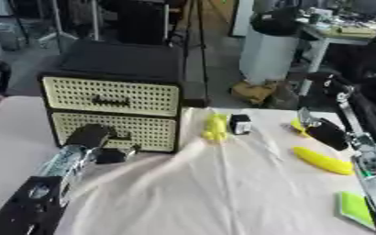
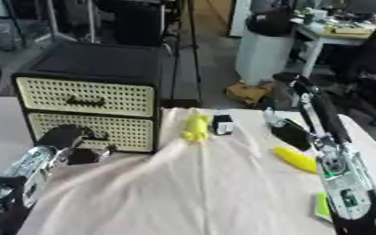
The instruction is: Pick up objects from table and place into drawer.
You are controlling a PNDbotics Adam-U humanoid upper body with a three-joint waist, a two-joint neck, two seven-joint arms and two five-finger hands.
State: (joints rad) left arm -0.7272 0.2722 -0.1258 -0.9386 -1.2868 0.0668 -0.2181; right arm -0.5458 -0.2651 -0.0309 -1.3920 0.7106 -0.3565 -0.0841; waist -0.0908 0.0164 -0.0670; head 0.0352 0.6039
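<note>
Banana (image 1: 323, 160) lying diagonally, near end toward right; right hand (image 1: 328, 133) beside it, finger state unclear.

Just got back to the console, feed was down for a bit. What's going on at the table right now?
The left hand is up against the lower drawer of the two-drawer cabinet, at its handle; both drawers look closed. The right hand hangs over the cloth beside a banana and holds nothing that can be seen. A yellow toy and a small black-and-white box lie on the cloth near the cabinet, and a green item sits at the right edge. Nothing is in a drawer yet.
</note>
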